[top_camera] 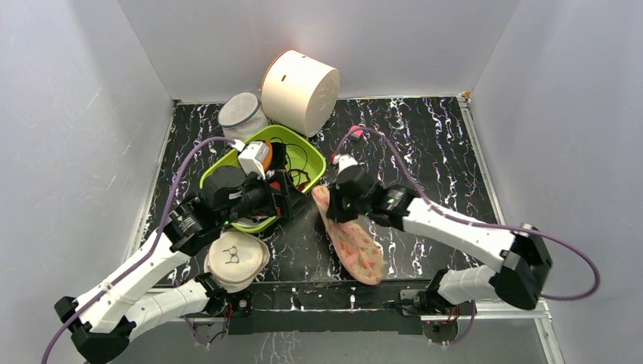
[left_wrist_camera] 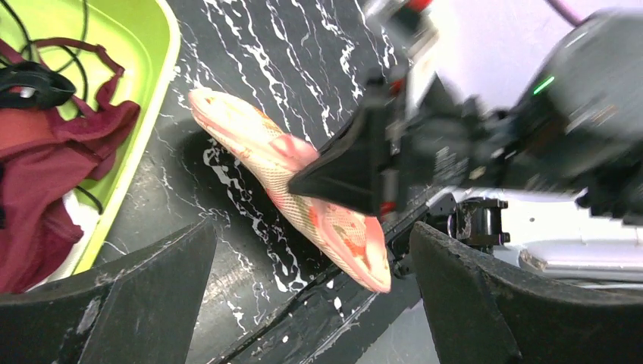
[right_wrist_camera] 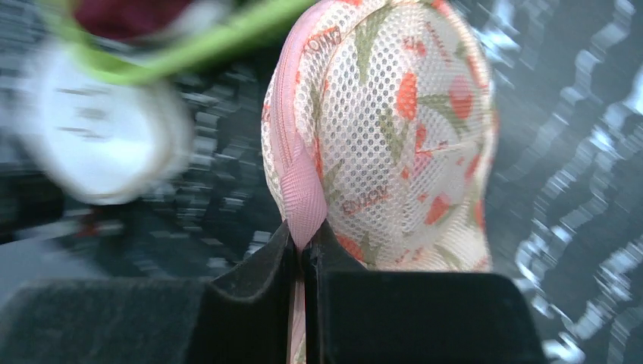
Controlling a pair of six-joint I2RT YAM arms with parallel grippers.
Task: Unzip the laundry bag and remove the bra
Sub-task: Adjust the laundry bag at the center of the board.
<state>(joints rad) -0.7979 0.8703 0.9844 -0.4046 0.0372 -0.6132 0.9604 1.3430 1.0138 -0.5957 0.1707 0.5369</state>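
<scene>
Laundry bag is held up above the black marbled surface, just right of the green basin. Its long axis runs from beside the basin's right rim down toward the near edge, between the two arms. The fabric is peach mesh with a red-orange and green print and a pink band along the edge. Right fingers are pressed together on that pink band partway along the bag's long side, with no gap between them. In the right wrist view the mesh body bulges up beyond the tips; the background there is smeared with blur. I cannot tell whether the zipper is open or closed. From the left wrist view the gripped part sits well off the surface and one end reaches the near edge. Left fingers are spread wide and hold nothing. They hang over the basin's right rim, pointed across at the bag and apart from it. The basin holds a maroon bra bunched against the wall, with thin black cables lying over it. No cups show anywhere. A round cream pouch with a glasses drawing sits near the left arm's base, touching the basin's near rim. A white mesh cylinder with blue rim and a large cream drum with orange rim stand at the far wall behind the basin.
</scene>
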